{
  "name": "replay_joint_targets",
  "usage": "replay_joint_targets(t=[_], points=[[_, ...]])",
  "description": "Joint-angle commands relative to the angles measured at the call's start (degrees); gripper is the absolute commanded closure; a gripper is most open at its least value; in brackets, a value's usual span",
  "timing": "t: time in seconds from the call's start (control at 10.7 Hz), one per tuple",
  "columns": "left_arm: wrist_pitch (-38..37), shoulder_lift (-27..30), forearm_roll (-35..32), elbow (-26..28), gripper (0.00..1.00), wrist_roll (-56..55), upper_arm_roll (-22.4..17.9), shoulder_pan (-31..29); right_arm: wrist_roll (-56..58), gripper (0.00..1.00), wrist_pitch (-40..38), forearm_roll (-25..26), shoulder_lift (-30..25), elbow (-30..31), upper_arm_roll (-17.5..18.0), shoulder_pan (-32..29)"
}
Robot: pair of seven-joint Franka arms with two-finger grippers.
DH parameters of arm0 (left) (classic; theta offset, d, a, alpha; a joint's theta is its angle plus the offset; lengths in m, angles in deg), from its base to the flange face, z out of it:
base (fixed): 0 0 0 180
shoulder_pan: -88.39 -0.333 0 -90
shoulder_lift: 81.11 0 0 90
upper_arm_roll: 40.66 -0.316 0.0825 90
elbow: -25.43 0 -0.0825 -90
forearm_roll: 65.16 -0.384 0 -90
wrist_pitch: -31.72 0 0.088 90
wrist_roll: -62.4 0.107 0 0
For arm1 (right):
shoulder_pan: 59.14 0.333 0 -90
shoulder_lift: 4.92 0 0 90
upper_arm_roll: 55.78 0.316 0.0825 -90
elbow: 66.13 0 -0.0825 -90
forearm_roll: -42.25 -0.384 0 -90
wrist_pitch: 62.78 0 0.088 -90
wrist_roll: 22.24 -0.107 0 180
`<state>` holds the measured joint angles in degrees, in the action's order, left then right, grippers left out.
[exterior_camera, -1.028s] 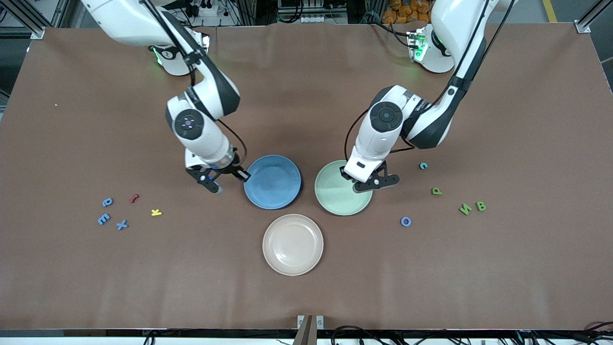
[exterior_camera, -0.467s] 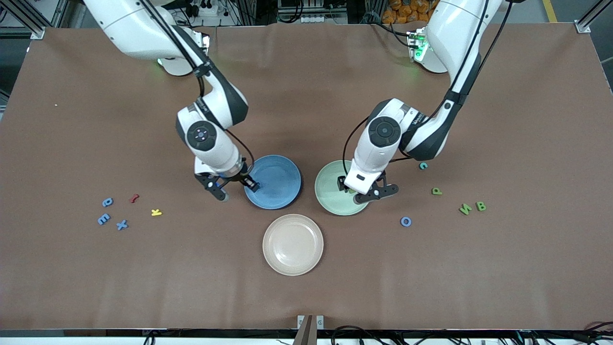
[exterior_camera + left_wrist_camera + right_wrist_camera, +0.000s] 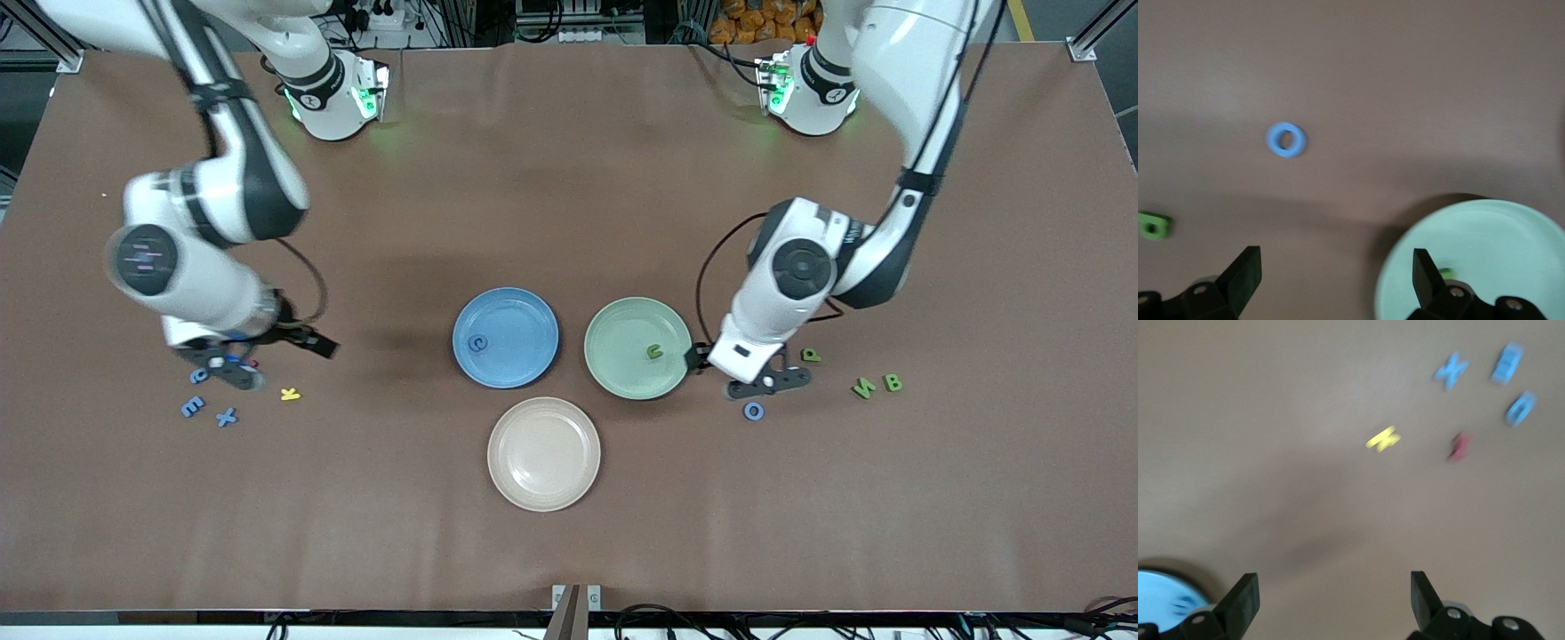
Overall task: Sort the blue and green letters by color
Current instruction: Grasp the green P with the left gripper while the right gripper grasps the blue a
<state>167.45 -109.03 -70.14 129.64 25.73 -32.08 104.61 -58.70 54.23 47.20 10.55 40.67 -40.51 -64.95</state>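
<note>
Plates sit mid-surface: the beige plate (image 3: 543, 453) nearest the camera lies bare, and past it the blue plate (image 3: 505, 337) holds a blue C (image 3: 479, 342) and the green plate (image 3: 637, 348) a green n (image 3: 655, 352). Two sorted, plenty left! Blue O (image 3: 753, 410), green N (image 3: 863, 387), B (image 3: 893, 382) and P (image 3: 810, 355) wait near the left hand (image 3: 742, 373), fingers wide, empty. Blue X (image 3: 227, 416), E (image 3: 192, 406) and another blue letter (image 3: 198, 376) lie under the right hand (image 3: 267, 360), also wide, empty.
</note>
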Motion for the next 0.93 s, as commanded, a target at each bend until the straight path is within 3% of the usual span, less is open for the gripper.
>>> replay_joint_targets(t=[0.0, 0.37, 0.65, 0.84], points=[[-0.38, 4.98, -0.30, 6.70, 0.00, 12.46, 5.03, -10.47, 30.13, 0.00, 0.23, 0.68, -1.85, 1.83, 0.99, -12.17], [6.89, 6.05, -5.47, 14.16, 0.00, 19.09, 5.57, -16.82, 52.94, 0.02, 6.11, 0.68, 0.16, 2.88, -0.06, -22.03], [14.72, 5.52, -7.24, 19.36, 0.00, 22.24, 5.75, -19.99, 66.22, 0.05, 16.19, 0.51, 5.34, 2.88, -2.69, -23.90], [16.58, 5.25, -7.33, 21.12, 0.00, 24.35, 5.75, -21.58, 67.57, 0.07, 22.27, 0.50, 9.73, 3.15, -4.19, -23.46]])
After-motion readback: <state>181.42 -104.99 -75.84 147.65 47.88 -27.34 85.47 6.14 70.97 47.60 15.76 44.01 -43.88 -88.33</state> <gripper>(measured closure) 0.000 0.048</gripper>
